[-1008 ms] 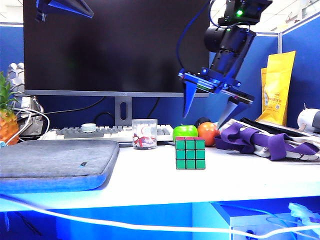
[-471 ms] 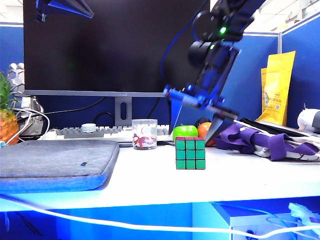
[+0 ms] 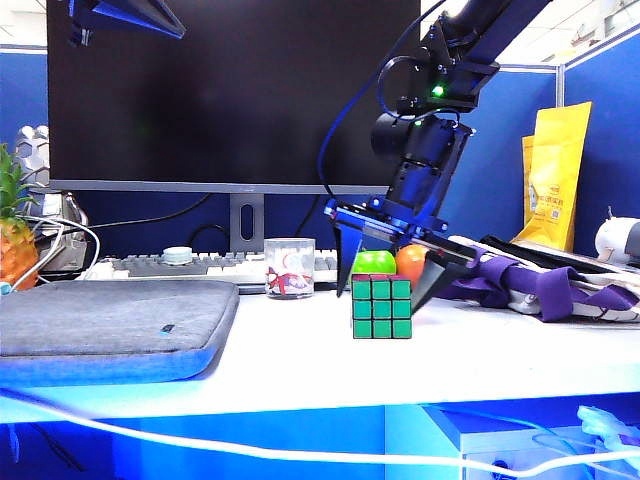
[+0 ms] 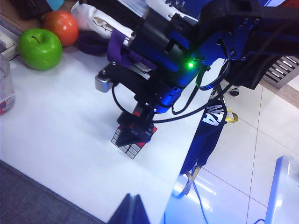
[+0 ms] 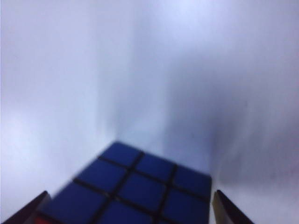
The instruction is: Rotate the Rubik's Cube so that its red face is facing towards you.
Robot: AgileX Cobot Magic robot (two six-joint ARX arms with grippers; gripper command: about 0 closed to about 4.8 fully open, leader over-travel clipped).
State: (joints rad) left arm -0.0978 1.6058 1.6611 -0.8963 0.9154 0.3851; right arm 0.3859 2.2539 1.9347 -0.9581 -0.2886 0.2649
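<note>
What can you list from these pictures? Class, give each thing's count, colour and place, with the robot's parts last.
Cube: one, green face toward camera, desk centre.
Cup: one, clear, printed, left of cube.
Apple: one, green, behind cube.
Round fruit: one, orange-red, beside apple.
Monitor: one, black, at back.
Keyboard: one, pale, under monitor.
Sleeve: one, grey, left front.
Pineapple: one, far left.
Straps: purple, right.
Pouch: one, yellow, right back.
Right gripper: open, fingers either side of cube.
Left gripper: top left, raised; closed.

text: white letters on blue strap (image 4: 212, 122) — partly legible, unclear | elsewhere — none readable
</note>
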